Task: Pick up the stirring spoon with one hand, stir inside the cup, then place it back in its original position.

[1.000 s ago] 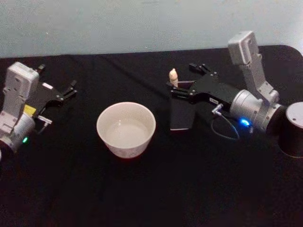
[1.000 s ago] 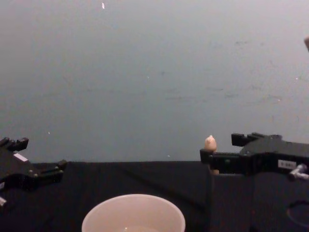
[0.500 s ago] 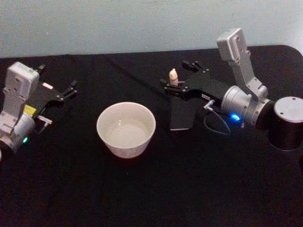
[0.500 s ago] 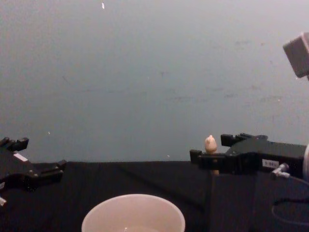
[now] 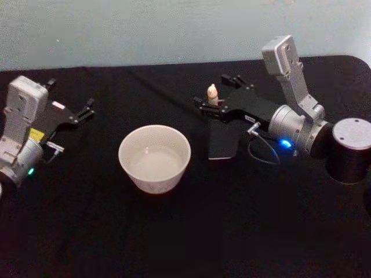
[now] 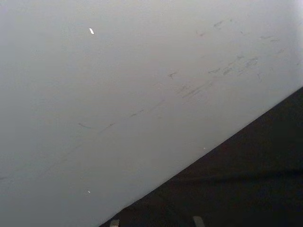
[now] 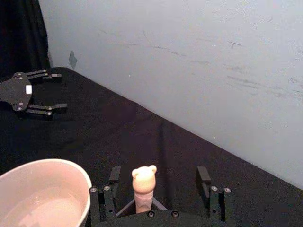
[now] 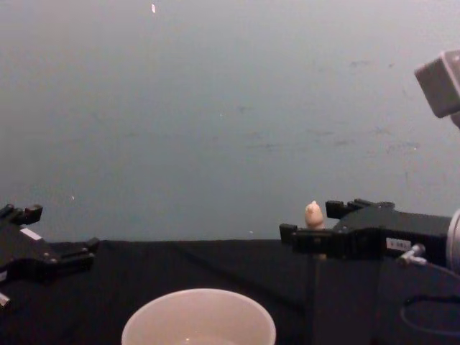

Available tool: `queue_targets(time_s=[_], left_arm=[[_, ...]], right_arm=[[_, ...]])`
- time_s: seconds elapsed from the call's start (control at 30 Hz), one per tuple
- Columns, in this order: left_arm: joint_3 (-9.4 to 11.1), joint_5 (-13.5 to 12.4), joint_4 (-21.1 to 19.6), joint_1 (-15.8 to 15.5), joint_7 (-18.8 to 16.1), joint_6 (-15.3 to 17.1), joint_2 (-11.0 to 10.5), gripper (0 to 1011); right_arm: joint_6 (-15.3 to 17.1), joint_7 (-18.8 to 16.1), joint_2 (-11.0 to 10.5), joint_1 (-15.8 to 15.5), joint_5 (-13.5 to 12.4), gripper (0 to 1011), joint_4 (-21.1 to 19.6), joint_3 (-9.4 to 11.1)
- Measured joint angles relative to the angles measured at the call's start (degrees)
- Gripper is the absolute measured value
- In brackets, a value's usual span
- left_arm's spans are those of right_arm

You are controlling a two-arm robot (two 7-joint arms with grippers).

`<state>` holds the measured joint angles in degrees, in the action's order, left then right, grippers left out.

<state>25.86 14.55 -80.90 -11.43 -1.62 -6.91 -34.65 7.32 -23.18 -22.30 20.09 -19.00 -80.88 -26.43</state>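
Head view gives only the cream knobbed handle of the stirring spoon. Its stem and bowl are hidden inside the dark box holder, where it stands upright. The holder itself is hard to pick out against the black table (dark on dark, with only its faces faintly readable).

The right gripper reaches in from the right at handle height. Its fingers are spread wide, one on each side of the handle. In the right wrist view the handle sits nearer one finger than the other, with a gap on both sides, so nothing is gripped.

The cup sits to the left of the holder, apart from it. Its lower part is cut off in the chest view.

The left gripper rests far left, well apart from the cup, its fingers apart and holding nothing. The left wrist view takes in the pale wall and a corner of the table.
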Motion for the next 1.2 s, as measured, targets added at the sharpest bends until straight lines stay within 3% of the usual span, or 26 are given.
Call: queue_targets(time_s=[0.17,0.4,0.7,0.8,0.9,1.07,1.2], left_arm=[[0.00,0.00,0.00,0.00,0.00,0.00,0.00,1001],[0.00,0.00,0.00,0.00,0.00,0.00,0.00,1001],[0.00,0.00,0.00,0.00,0.00,0.00,0.00,1001],[0.00,0.00,0.00,0.00,0.00,0.00,0.00,1001],[0.00,0.00,0.00,0.00,0.00,0.00,0.00,1001],[0.00,0.00,0.00,0.00,0.00,0.00,0.00,1001],[0.00,0.00,0.00,0.00,0.00,0.00,0.00,1001]], right_arm=[[0.00,0.00,-0.06,0.00,-0.07,1002,-0.06,0.00],[0.00,0.02,-0.10,-0.02,-0.16,863,-0.12,0.00],[0.00,0.05,-0.15,-0.07,-0.21,563,-0.18,0.00],[0.00,0.06,-0.16,-0.07,-0.22,504,-0.20,0.00],[0.00,0.07,-0.17,-0.07,-0.23,359,-0.20,0.00],[0.01,0.09,-0.17,-0.07,-0.25,224,-0.20,0.00],[0.01,0.10,-0.18,-0.07,-0.26,195,-0.20,0.00]])
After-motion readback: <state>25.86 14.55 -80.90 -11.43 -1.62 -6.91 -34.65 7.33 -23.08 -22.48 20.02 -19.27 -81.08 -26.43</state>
